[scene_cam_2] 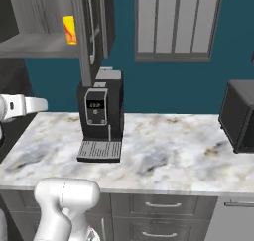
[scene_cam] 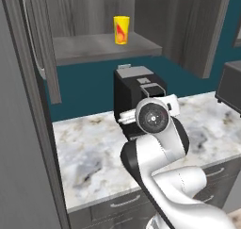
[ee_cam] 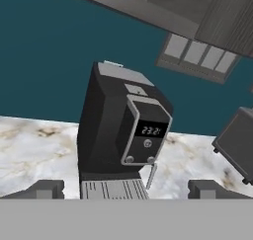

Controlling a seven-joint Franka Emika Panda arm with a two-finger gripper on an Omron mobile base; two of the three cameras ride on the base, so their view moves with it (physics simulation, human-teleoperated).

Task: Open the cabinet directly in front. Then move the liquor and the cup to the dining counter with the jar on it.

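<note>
open gripper (ee_cam: 126,189) low, cup (scene_cam: 121,30) on cabinet (scene_cam: 103,46) shelf above

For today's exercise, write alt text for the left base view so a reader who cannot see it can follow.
A yellow cup stands on the shelf of the open grey cabinet, above a black coffee machine on a marble worktop. The robot's white arm rises in the foreground, partly covering the machine.
</note>
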